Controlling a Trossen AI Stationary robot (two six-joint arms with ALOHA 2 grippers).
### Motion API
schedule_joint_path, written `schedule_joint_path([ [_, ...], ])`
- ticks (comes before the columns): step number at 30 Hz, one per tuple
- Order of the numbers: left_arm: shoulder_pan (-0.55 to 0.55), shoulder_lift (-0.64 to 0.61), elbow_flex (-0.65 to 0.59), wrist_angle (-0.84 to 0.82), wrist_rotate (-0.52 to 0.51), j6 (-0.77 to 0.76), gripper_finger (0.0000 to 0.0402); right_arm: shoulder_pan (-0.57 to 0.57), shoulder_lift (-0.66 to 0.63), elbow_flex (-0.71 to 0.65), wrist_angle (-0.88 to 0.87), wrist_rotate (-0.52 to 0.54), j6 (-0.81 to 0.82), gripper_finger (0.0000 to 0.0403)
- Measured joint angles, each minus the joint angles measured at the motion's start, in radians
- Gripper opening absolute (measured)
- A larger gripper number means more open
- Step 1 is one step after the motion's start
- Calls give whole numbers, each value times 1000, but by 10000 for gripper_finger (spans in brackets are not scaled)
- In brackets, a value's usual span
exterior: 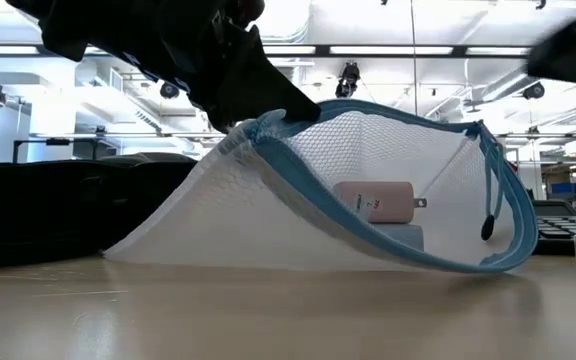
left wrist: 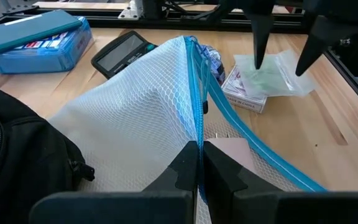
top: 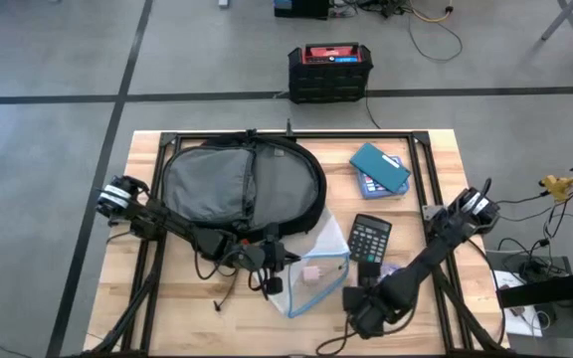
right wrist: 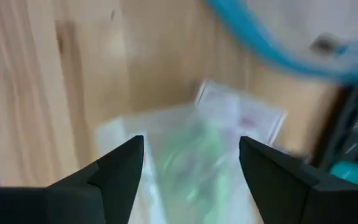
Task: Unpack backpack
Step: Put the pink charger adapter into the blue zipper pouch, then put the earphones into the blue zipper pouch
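The left arm reaches in from the table's left edge toward the middle of the near side, its forearm low and nearly level. The left gripper (left wrist: pixel 199 163) has its two dark fingers pressed together, pinching a fold of white mesh with blue trim (the fabric rises tent-like from the pinch). The right arm slants down from the table's right side to the near edge. The right gripper (right wrist: pixel 191 163) points downward, its fingers (right wrist: pixel 120 171) spread apart, holding nothing.
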Motion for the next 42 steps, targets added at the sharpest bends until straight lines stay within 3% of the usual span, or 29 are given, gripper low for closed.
schedule_joint_path([
  [13,0,0,0,0,0,25,0,-26,-7,-169,159,-88,54,182],
  [16,0,0,0,-1,0,25,0,-32,-7,-167,155,-91,48,139],
  [22,0,0,0,18,-1,26,0,-45,-3,-89,155,-77,-57,15],
  [27,0,0,0,25,-1,30,0,-67,-5,-10,157,-1,-131,16],
  [33,0,0,0,32,-2,30,0,-116,-5,65,159,160,-248,9],
  [42,0,0,0,194,-5,22,0,-188,-4,77,198,334,-344,33],
])
